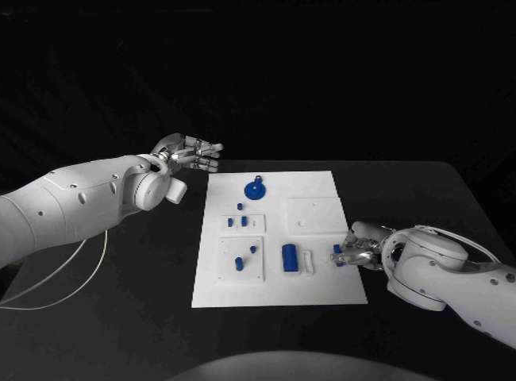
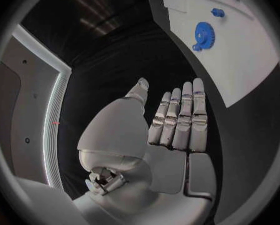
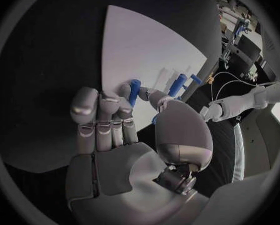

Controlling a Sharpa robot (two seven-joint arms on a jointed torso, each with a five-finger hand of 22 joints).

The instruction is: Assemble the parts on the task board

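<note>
One robot hand (image 1: 356, 252) pinches a blue peg (image 3: 134, 91) at the task board (image 1: 327, 294) edge.

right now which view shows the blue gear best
The head view: the blue gear lies whole and face-up at the far end of the task board. The left wrist view shows it near the rim. The right wrist view does not help with it.

Blue parts on white, against black.
White task board (image 1: 327, 294), blue gear (image 1: 255, 190), black worktop (image 1: 155, 317), silver robot hand (image 1: 187, 153).
</note>
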